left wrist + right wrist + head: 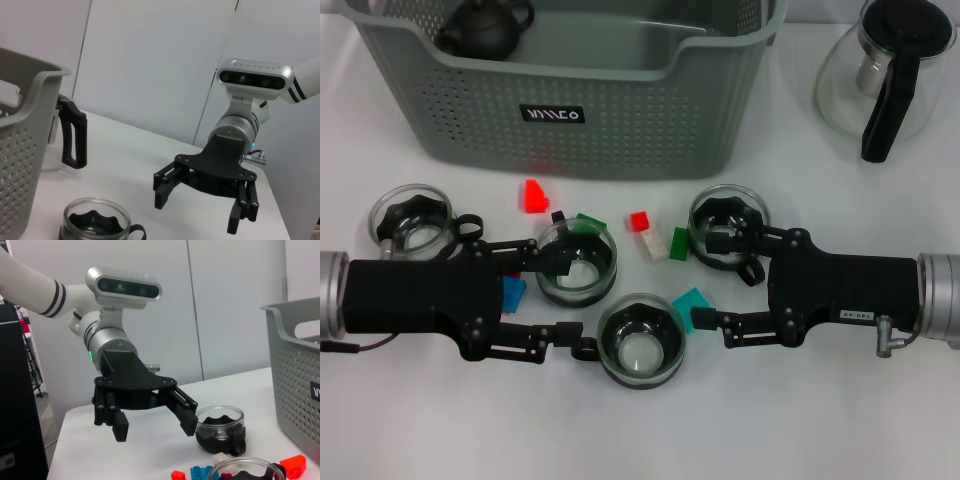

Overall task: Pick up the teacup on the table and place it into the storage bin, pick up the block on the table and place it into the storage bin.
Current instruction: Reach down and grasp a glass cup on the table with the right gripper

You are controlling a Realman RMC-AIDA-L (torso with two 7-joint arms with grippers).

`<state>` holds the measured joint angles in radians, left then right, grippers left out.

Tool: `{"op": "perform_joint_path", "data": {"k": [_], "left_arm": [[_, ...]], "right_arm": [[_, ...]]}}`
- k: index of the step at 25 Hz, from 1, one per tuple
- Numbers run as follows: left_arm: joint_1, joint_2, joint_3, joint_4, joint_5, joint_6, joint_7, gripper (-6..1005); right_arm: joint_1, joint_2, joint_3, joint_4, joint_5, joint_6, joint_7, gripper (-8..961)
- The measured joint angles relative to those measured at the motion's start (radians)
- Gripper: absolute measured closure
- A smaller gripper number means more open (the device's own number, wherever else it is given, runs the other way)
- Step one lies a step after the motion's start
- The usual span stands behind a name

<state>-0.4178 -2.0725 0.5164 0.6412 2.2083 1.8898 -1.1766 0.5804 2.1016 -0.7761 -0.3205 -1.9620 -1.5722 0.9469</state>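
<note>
Four glass teacups (640, 340) crowd the counter (820, 420) among small blocks (534, 195), just before the storage bin (570, 90). Left gripper (572, 300) and right gripper (712, 282) both hover with fingers spread, so either could knock a neighbouring cup or scatter blocks.

Both arms are stretched in low from the sides, wrists level. Left gripper (577, 302) and right gripper (710, 282) face each other, fingers spread wide, holding nothing.

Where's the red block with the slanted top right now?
In the head view the red block lies on the table just in front of the storage bin, under its label, on the robot's left.
</note>
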Motion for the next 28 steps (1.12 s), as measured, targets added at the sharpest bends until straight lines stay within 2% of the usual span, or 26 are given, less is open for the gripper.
{"op": "perform_joint_path", "data": {"k": [17,20,24,28], "left_arm": [[0.002,0.0,-0.003,-0.011,-0.003,0.011,0.0,183],[0.004,0.001,-0.006,-0.013,-0.006,0.022,0.0,186],[0.017,0.013,-0.059,-0.011,-0.006,0.06,0.004,191],[0.051,0.035,-0.126,0.004,-0.001,0.07,0.011,195]], "right_arm": [[-0.001,0.0,-0.004,0.0,0.0,-0.001,0.004,27],[0.0,-0.001,-0.004,-0.001,0.0,-0.006,0.058,27],[0.007,-0.005,-0.01,-0.039,-0.02,-0.008,0.183,27],[0.009,-0.006,-0.029,-0.124,-0.083,-0.009,0.313,28]]}}
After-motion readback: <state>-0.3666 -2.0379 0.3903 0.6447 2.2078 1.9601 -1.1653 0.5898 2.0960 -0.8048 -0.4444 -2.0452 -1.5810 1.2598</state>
